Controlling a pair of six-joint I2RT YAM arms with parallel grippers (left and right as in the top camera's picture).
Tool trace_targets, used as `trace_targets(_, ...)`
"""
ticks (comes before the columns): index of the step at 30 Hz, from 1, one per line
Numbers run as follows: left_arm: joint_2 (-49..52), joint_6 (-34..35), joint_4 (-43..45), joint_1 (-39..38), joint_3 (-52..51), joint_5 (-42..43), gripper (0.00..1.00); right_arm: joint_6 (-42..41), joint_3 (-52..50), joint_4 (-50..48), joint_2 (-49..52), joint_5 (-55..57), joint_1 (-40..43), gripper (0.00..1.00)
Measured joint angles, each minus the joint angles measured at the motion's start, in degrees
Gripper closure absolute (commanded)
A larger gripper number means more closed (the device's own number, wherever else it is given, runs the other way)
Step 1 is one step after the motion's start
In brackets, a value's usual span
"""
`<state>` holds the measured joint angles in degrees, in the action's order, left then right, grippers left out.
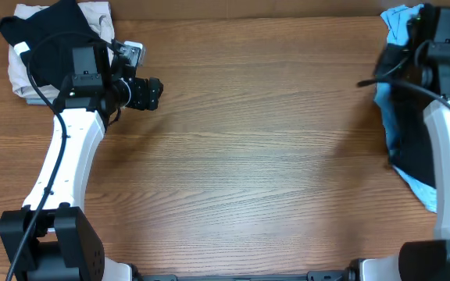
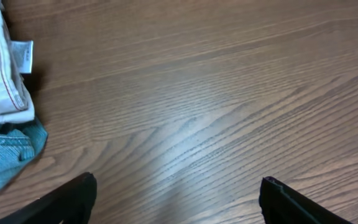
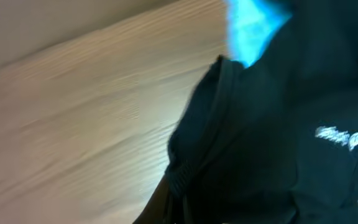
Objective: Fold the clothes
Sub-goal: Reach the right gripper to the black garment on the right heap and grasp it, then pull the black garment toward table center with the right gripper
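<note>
A large black T-shirt (image 1: 411,133) is held up by my right gripper at the table's right edge, over a light blue T-shirt (image 1: 399,23). In the right wrist view the black T-shirt (image 3: 272,143) fills the right part of the frame, showing white logo lettering (image 3: 339,137) and a ribbed collar, with the light blue T-shirt (image 3: 253,25) above it. My right gripper (image 3: 229,211) holds the black cloth at the collar and looks shut on it; its fingers are mostly hidden. My left gripper (image 1: 155,94) is open and empty over bare wood, as the left wrist view (image 2: 176,190) shows.
A pile of clothes sits at the back left corner: a black garment (image 1: 49,39) on white ones (image 1: 23,82). The left wrist view shows a white garment with a tag (image 2: 2,68) and a blue denim-like piece (image 2: 5,155) at its left edge.
</note>
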<state>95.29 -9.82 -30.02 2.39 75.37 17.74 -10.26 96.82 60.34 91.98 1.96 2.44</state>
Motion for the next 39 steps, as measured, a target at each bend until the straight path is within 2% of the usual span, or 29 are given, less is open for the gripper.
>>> trace_targets(2,0.0,-0.2,0.0,0.1,0.2,0.0,0.07,0.2,0.0,1.9,0.3,-2.7,-3.8,0.96)
trace_targets(6,0.0,-0.5,0.0,1.1,0.3,0.0,0.05,0.5,0.0,3.6,1.5,-6.1,-14.9,0.96)
trace_targets(11,0.0,-0.4,0.0,3.7,0.3,0.0,0.04,-0.6,0.0,2.0,2.1,-8.3,-31.9,0.96)
trace_targets(15,0.0,-0.4,-0.1,5.2,0.4,-0.1,0.04,-1.9,0.0,0.8,3.9,-9.5,-41.6,0.88)
trace_targets(16,0.0,-0.4,-0.3,5.5,0.4,-0.2,0.03,-2.2,0.0,0.5,4.5,-9.7,-43.6,0.82)
trace_targets(17,0.0,-0.4,-0.4,5.8,0.4,-0.2,0.03,-2.4,0.0,0.4,5.2,-9.9,-45.4,0.67)
trace_targets(18,0.0,-0.4,-0.5,6.1,0.4,-0.2,0.03,-2.9,0.0,0.3,6.1,-10.2,-47.2,0.59)
trace_targets(21,0.0,-0.4,-0.9,6.7,0.4,-0.2,0.03,-3.2,0.0,-0.3,7.7,-10.7,-51.1,0.47)
trace_targets(23,0.0,-0.4,-1.0,7.0,0.4,-0.2,0.01,-3.9,0.0,0.1,7.9,-10.5,-52.4,0.44)
trace_targets(26,0.0,-0.4,-1.3,7.1,0.4,-0.2,0.0,-5.9,0.0,2.6,7.6,-8.7,-51.0,0.42)
trace_targets(29,0.0,-0.4,-1.3,7.0,0.4,0.5,0.0,-8.3,0.0,6.4,7.0,-5.9,-44.7,0.34)
trace_targets(33,0.0,-0.8,-1.3,4.8,0.4,2.2,0.0,-10.7,0.0,9.8,5.6,-2.8,-29.1,0.29)
trace_targets(39,1.4,-2.6,-0.5,-4.2,0.5,2.4,0.0,-11.8,-2.3,10.2,5.4,-1.2,-5.8,0.28)
